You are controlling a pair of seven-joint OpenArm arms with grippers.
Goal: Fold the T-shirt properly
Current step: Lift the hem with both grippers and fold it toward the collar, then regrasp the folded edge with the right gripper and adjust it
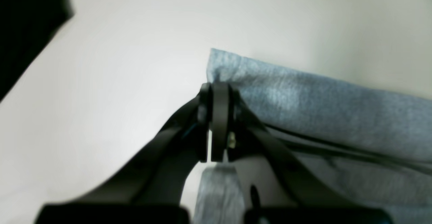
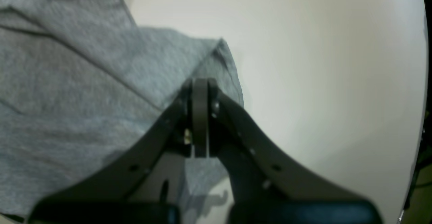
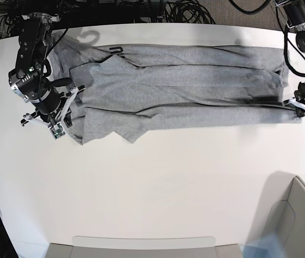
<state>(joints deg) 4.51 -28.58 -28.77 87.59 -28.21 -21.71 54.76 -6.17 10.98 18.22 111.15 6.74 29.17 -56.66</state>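
Note:
The heather-grey T-shirt (image 3: 184, 80) lies stretched in a long band across the far side of the white table (image 3: 158, 183), its long sides folded inward. A bit of black lettering (image 3: 116, 50) peeks out near the left end. My left gripper (image 1: 217, 86) is shut on a corner of the T-shirt (image 1: 303, 95), at the band's right end (image 3: 292, 103) in the base view. My right gripper (image 2: 200, 82) is shut on a fold of the T-shirt (image 2: 84, 92), at the band's left end (image 3: 75, 93) in the base view.
A grey bin (image 3: 297, 215) stands at the near right corner and a shallow tray (image 3: 142, 244) sits along the near edge. Black cables (image 3: 184, 11) lie beyond the table's far edge. The table's right edge (image 2: 423, 82) runs close beside my left gripper.

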